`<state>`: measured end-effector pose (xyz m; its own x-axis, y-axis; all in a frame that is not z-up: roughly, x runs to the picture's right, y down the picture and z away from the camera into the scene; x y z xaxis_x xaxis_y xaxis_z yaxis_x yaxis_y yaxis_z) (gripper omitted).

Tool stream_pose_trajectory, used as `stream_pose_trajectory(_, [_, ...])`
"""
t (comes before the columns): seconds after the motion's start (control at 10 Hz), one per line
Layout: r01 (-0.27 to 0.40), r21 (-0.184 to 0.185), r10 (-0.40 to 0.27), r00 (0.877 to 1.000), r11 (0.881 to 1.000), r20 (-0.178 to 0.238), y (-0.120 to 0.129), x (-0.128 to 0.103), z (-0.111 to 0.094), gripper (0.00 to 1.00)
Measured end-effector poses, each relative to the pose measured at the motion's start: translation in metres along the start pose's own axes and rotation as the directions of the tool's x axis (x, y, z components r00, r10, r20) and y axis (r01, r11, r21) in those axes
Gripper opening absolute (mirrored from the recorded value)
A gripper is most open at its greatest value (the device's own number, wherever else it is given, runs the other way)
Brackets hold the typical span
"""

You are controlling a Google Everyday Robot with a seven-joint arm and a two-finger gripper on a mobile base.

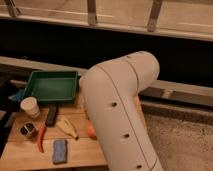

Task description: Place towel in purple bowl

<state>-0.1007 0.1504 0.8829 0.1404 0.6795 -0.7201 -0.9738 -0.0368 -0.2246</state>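
Note:
My white arm point(120, 110) fills the middle of the camera view and covers the right half of the wooden table point(80, 155). My gripper is out of sight behind it and is shut. What it holds, if anything, does not show. The towel and the purple bowl are both hidden.
A green tray point(50, 86) stands at the table's back left, a white cup point(30, 106) in front of it. A black bar point(51, 115), a yellow piece point(66, 127), a red-orange strip point(41, 139), a dark blue pad point(60, 150) and an orange object point(91, 131) lie nearby.

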Motion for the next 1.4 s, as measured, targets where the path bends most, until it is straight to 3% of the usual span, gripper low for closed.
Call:
stream_pose_trajectory(0.1, [0.001, -0.006, -0.001, 1.000, 1.000, 0.001, -0.001, 0.000, 0.000, 0.00])
stream_pose_trajectory(0.3, [0.029, -0.110, -0.026, 0.999, 0.993, 0.030, 0.006, 0.000, -0.011, 0.00])
stream_pose_trajectory(0.5, [0.084, -0.239, -0.066, 0.994, 0.967, 0.083, 0.020, -0.002, -0.040, 0.00])
stream_pose_trajectory(0.7, [0.130, -0.297, -0.098, 0.988, 0.946, 0.122, 0.032, -0.001, -0.056, 0.00])
stream_pose_trajectory(1.0, [0.169, -0.333, -0.123, 0.980, 0.928, 0.154, 0.042, -0.002, -0.067, 0.00])
stream_pose_trajectory(1.4, [0.136, -0.344, -0.065, 0.976, 0.929, 0.209, 0.016, -0.029, -0.088, 0.00])
